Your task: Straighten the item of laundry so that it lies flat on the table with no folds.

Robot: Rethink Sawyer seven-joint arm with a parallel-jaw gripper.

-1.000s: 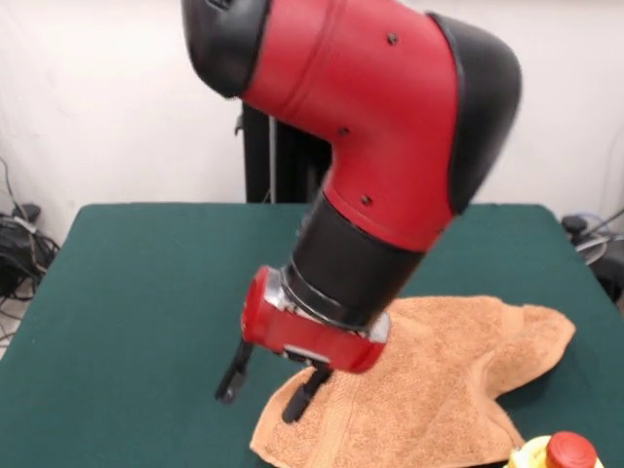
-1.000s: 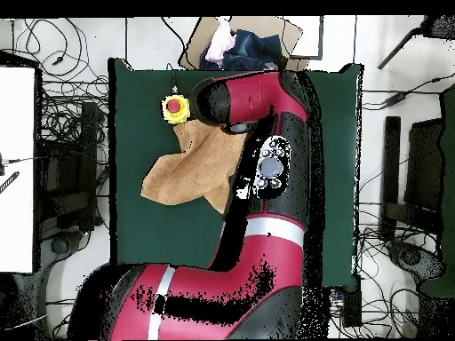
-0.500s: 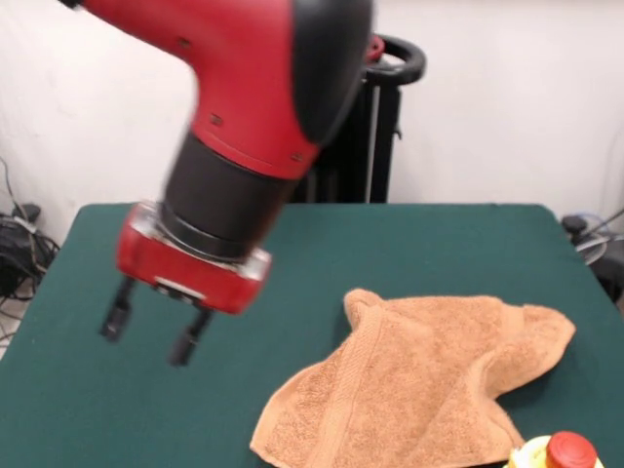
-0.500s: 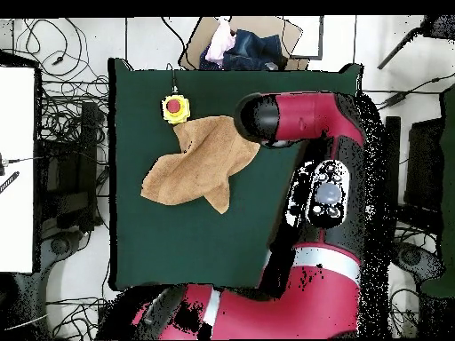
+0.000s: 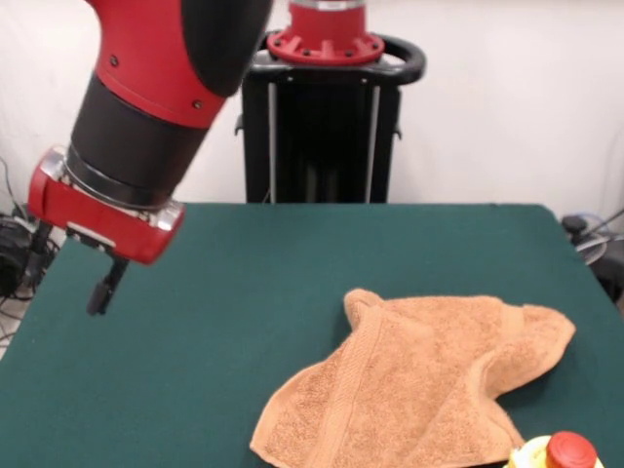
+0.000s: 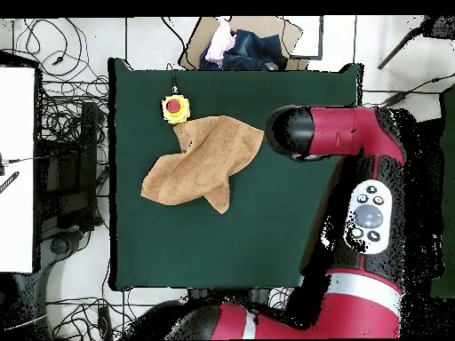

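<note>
The orange-tan towel (image 5: pixel 419 390) lies rumpled on the green table (image 5: pixel 244 283) at the front right. Its left hem is turned up in a ridge, and a lobe sticks out to the right. In the overhead view the towel (image 6: pixel 204 160) lies at the upper left of the table (image 6: pixel 267 240). My gripper (image 5: pixel 68 288) hangs open and empty above the table's left edge, well clear of the towel. One dark finger (image 5: pixel 103 287) shows plainly. In the overhead view the arm's wrist (image 6: pixel 298 133) hides the gripper.
A yellow box with a red button (image 5: pixel 558 453) stands at the front edge next to the towel; it also shows in the overhead view (image 6: pixel 175 107). A cardboard box of clothes (image 6: pixel 244 44) sits beyond the table. Cables lie around the table.
The arm has swung away from the towel, leftward in the front view, and risen. The gripper left the towel's edge empty. The towel lies still.
</note>
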